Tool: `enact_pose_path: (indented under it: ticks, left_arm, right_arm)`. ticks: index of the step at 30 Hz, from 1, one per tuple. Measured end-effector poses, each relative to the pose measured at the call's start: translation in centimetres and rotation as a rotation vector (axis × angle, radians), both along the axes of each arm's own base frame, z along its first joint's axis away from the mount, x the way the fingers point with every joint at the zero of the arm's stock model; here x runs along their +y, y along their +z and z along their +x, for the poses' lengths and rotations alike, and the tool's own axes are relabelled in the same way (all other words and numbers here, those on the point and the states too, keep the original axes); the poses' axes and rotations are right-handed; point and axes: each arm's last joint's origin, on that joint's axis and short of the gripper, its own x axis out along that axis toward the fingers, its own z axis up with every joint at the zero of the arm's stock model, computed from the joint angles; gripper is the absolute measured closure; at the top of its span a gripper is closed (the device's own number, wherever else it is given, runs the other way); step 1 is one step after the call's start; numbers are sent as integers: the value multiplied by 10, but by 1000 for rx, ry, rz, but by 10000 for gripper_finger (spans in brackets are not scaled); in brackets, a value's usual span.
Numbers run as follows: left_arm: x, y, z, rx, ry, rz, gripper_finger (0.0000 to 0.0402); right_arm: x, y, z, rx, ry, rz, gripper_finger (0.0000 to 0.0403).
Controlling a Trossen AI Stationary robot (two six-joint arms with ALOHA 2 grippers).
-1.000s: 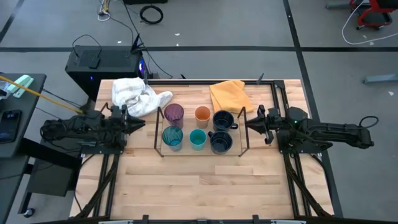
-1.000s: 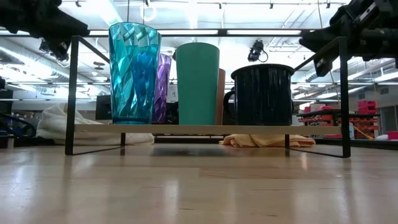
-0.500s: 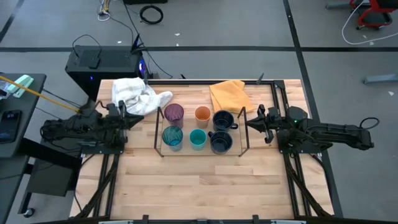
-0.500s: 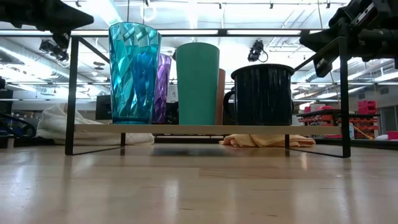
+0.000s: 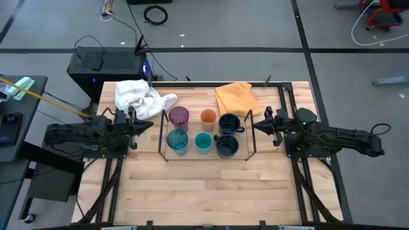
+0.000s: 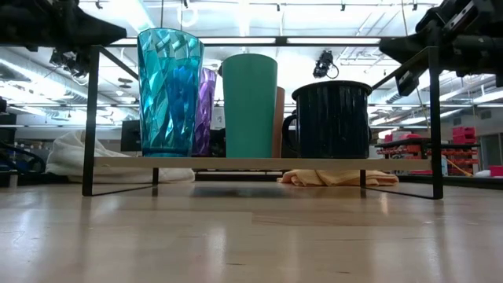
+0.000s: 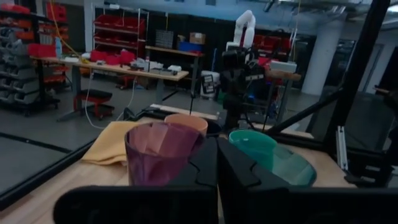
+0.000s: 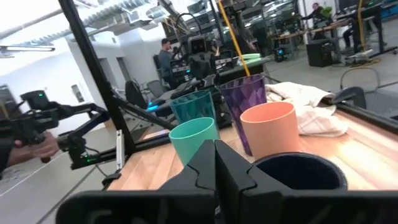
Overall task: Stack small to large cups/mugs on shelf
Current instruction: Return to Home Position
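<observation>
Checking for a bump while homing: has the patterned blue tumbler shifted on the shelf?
No. In the low view the patterned blue tumbler sits as before, just inside the shelf's left upright and clear of the teal cup.

On the wire shelf [image 5: 192, 130] stand purple tumbler [image 5: 178, 115], orange cup [image 5: 208, 117], two navy mugs [image 5: 229, 122], teal cup [image 5: 203, 142], patterned cup [image 5: 177, 140].

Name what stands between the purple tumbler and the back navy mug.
The small orange cup stands there, plain in the high view.

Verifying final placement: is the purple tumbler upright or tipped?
Upright. The purple tumbler shows a round open mouth from above and stands vertical on the shelf.
</observation>
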Motion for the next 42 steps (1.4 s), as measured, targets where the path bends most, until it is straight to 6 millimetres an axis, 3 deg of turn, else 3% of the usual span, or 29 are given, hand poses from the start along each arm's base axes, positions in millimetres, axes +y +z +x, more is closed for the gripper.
enact_pose_path:
  ticks: [8, 16, 22, 31, 42]
  left_arm:
    - [0, -1, 0, 14, -9, 3, 378]
    - [-1, -4, 0, 47, -25, 9, 395]
    - [-1, -4, 0, 48, -19, 16, 377]
    - [-1, -6, 0, 40, -21, -80, 395]
    - [-1, -6, 0, 39, -22, -84, 346]
  right_arm:
    - [-3, -1, -1, 7, 2, 2, 399]
    - [-5, -1, -2, 8, 1, -6, 394]
    - [-6, -1, -2, 8, -6, -6, 396]
    - [-6, -1, -2, 10, -8, 16, 379]
    - [-6, -1, -2, 10, -8, 18, 379]
